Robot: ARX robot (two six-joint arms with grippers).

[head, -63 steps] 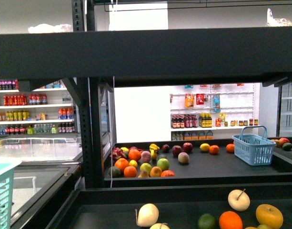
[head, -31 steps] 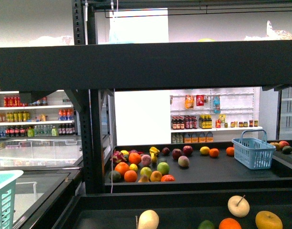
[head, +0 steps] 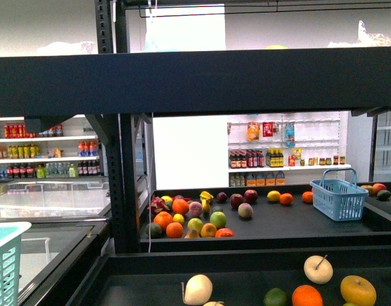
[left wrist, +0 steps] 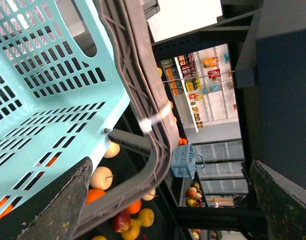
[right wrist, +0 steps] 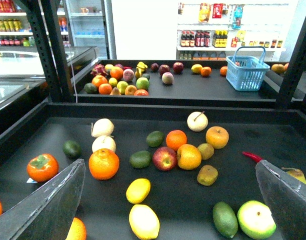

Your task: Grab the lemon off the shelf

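Note:
The lemon (right wrist: 138, 190), small, bright yellow and oval, lies on the near deck of the black shelf (right wrist: 252, 137), close in front of my right gripper (right wrist: 168, 167). That gripper is open and empty above the deck, with its fingers (right wrist: 48, 205) wide to either side of the fruit. A larger, paler yellow oval fruit (right wrist: 144, 221) lies just beside the lemon. My left gripper (left wrist: 170, 162) is open and empty next to a turquoise basket (left wrist: 43, 90). In the front view the shelf's canopy (head: 195, 80) spans the frame; neither gripper nor the lemon shows there.
Around the lemon lie an orange (right wrist: 104, 163), a red apple (right wrist: 164, 158), green fruits (right wrist: 225, 219), pears (right wrist: 197, 121) and a red chilli (right wrist: 252, 156). The farther deck holds a fruit pile (head: 189, 220) and a blue basket (head: 339, 197). Black uprights (head: 125, 185) frame the decks.
The front view has shifted slightly upward, so the canopy sits lower in the frame than a second ago. The fruits have not moved.

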